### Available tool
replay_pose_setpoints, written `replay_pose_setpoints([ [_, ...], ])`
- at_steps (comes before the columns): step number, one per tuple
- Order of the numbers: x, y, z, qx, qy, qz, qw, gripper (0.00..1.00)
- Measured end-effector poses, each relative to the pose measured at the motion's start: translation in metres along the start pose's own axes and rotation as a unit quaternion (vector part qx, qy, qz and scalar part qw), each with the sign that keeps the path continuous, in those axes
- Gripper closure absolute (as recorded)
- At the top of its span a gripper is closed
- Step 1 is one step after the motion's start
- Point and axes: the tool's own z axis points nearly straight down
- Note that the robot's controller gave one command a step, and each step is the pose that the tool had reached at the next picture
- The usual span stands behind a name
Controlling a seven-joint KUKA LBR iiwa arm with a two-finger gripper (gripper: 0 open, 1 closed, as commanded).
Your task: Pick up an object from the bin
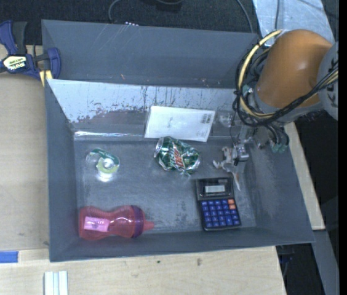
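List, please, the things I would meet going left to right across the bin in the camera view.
Pink bottle → crushed green can → calculator. The small clear thing and the white card overlap these, so I omit them.

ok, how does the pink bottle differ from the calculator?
The bottle is pink and rounded; the calculator is black and blue, flat and boxy. The bottle lies on its side at front left; the calculator lies face up at front right, by the gripper. Both rest on the bin floor.
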Motion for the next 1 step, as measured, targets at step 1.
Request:
replay_pose_setpoints([
  [1, 0.0043, 0.0102, 0.0213, 0.000, 0.0017, -0.046, 0.9989, 0.00],
])
